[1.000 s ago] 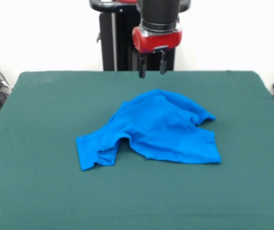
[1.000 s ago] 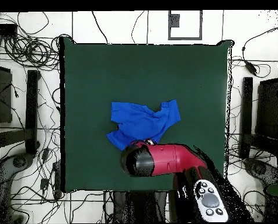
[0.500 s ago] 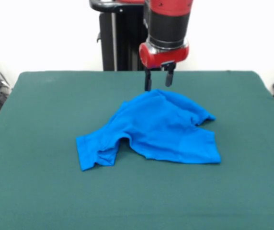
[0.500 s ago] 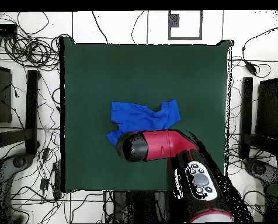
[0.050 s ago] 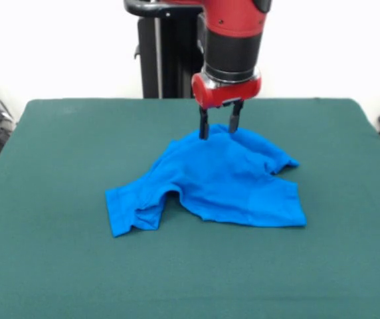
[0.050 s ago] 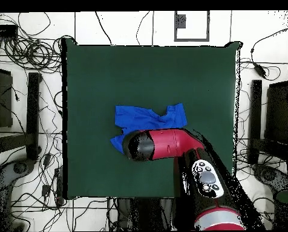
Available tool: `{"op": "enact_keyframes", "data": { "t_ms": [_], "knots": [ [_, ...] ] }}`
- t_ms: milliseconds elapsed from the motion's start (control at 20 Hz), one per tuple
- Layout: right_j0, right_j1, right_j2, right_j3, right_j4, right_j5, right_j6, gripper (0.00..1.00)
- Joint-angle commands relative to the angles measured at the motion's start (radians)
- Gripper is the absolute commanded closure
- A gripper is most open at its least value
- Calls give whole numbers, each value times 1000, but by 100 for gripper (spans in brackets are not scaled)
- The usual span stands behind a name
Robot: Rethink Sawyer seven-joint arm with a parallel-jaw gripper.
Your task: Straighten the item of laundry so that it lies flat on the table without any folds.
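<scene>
Pincer (image 5: 217,129) lower now, open at crumpled T-shirt's (image 5: 223,179) far edge.

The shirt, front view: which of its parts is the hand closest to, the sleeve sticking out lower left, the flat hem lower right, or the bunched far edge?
The bunched far edge of the shirt: the open hand hangs right over it.
</scene>
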Motion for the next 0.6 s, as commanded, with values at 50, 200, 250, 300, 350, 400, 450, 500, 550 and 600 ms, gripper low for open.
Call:
{"op": "enact_keyframes", "data": {
  "t_ms": [50, 200, 250, 300, 350, 400, 450, 500, 550, 600],
  "knots": [
    [41, 57, 51, -75, 43, 97, 104, 0],
    [49, 97, 56, -113, 42, 121, 92, 0],
    [52, 103, 56, -119, 42, 118, 94, 0],
    [54, 109, 56, -123, 42, 114, 96, 0],
    [55, 114, 56, -126, 43, 111, 98, 0],
    [52, 117, 59, -131, 44, 115, 92, 0],
    [53, 118, 60, -130, 44, 104, 97, 0],
    [52, 123, 61, -132, 45, 108, 94, 0],
    [52, 128, 63, -135, 46, 113, 90, 0],
    [52, 136, 63, -148, 47, 120, 87, 0]
  ]
}}
